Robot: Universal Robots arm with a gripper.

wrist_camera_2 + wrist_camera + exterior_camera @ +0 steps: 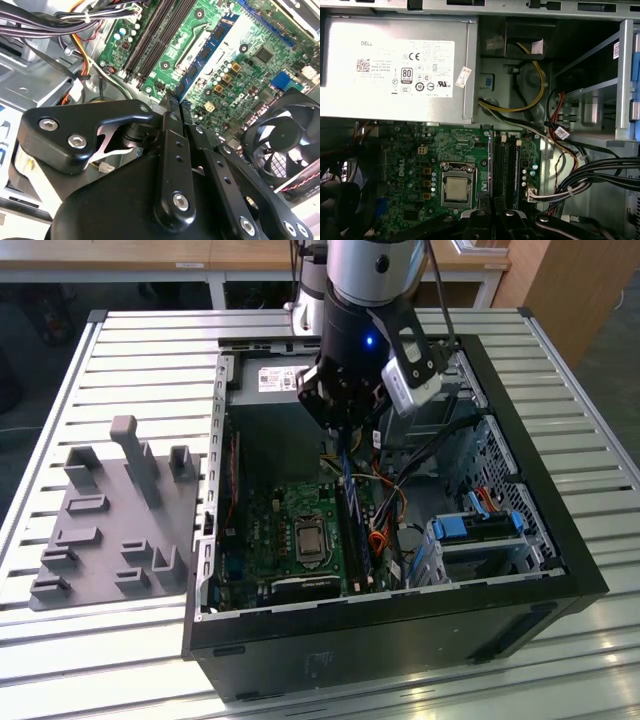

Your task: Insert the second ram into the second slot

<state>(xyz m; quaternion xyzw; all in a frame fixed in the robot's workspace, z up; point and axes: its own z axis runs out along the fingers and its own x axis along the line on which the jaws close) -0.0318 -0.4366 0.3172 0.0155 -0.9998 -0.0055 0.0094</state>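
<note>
Firstly, at nine o'clock from the computer case (pixel 400 650), a grey holder tray (pixel 100 530), well apart from the work. Over the motherboard (pixel 270 530), near the case's middle, the gripper (pixel 345 430), clamped shut on the second ram (pixel 210 50), seen in the second wrist view jutting from between the jaws, above the memory slots (pixel 355 540) and not yet seated. Looks light, stiff and fragile; best pinched by its flat faces near mid-length, off the contact edge. At three o'clock, a tangle of cables (pixel 400 505). Cannot make out which slot lies beneath, nor whether a stick already fills the neighbouring one.
</note>
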